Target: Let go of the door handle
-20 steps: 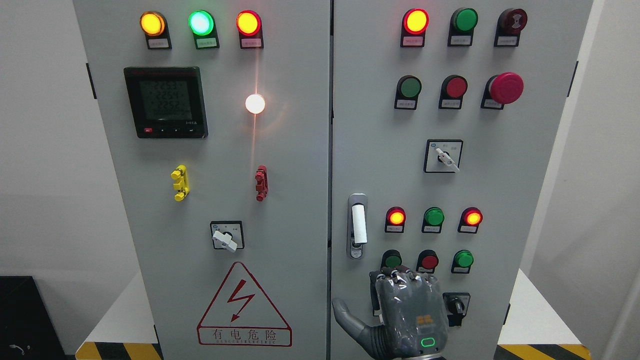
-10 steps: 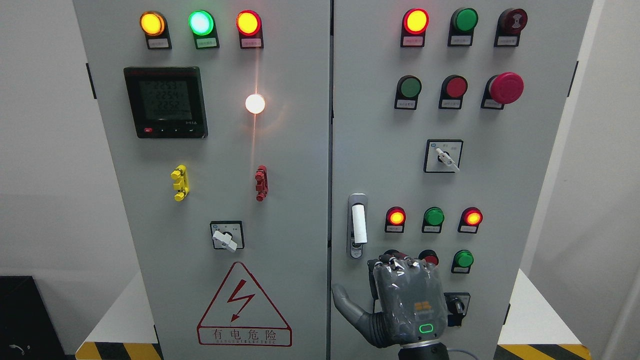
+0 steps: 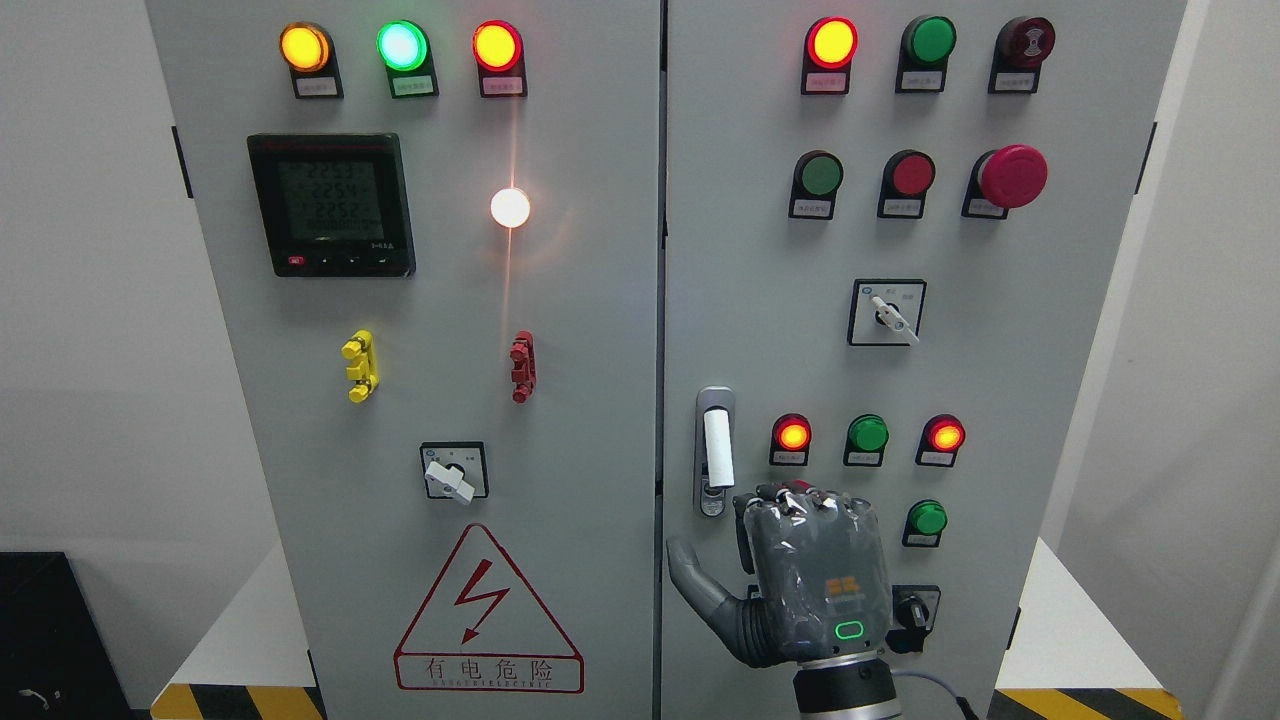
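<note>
Right hand (image 3: 800,575), seen from behind, its arm entering at the bottom edge right of centre. The grey back plate hides the fingers, which bend forward at the knuckles; whether they are curled or slack cannot be told, and they grasp nothing visible. The thumb juts toward 10 o'clock. The door handle (image 3: 717,450), a white bar in a grey metal surround, stands upright at 11 o'clock from the hand, apart from it. The hand covers two push buttons on the matte grey cabinet door (image 3: 760,300).
</note>
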`<state>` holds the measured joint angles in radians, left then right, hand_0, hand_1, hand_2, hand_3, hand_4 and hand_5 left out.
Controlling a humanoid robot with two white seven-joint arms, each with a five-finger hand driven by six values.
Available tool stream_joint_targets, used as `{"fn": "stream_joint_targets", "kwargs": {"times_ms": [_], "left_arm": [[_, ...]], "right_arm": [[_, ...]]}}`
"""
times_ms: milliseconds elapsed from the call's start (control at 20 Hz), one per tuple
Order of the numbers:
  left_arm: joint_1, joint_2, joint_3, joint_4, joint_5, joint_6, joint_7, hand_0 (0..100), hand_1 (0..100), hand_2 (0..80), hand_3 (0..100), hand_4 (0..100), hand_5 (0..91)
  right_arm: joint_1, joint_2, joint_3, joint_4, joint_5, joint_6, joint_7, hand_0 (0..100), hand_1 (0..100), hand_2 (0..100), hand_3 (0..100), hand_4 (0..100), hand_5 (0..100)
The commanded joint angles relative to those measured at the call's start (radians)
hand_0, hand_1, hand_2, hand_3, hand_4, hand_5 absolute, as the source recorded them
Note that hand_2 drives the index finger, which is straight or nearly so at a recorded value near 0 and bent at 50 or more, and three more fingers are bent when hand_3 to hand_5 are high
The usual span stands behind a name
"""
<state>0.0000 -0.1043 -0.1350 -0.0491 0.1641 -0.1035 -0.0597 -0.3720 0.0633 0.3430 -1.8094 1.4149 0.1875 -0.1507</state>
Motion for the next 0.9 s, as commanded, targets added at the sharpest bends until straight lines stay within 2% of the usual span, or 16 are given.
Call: {"fn": "stream_joint_targets", "kwargs": {"times_ms": [0, 250, 851], "left_arm": [[0.008, 0.001, 0.0, 0.0, 0.0, -0.001, 0.0, 12, 56, 0.0, 0, 0, 0.0], [0.008, 0.0, 0.0, 0.0, 0.0, -0.001, 0.0, 12, 56, 0.0, 0, 0, 0.0], [0.008, 0.0, 0.0, 0.0, 0.0, -0.001, 0.0, 12, 56, 0.0, 0, 0, 0.0]], "right_arm": [[-0.027, 0.006, -0.005, 0.033, 0.001, 0.003, 0.007, 29, 28, 98, 100, 98, 100], [-0.042, 0.026, -0.027, 0.061, 0.001, 0.017, 0.005, 30, 28, 98, 100, 98, 100], [-0.062, 0.027, -0.039, 0.073, -0.001, 0.018, 0.008, 30, 29, 98, 100, 98, 100]]}}
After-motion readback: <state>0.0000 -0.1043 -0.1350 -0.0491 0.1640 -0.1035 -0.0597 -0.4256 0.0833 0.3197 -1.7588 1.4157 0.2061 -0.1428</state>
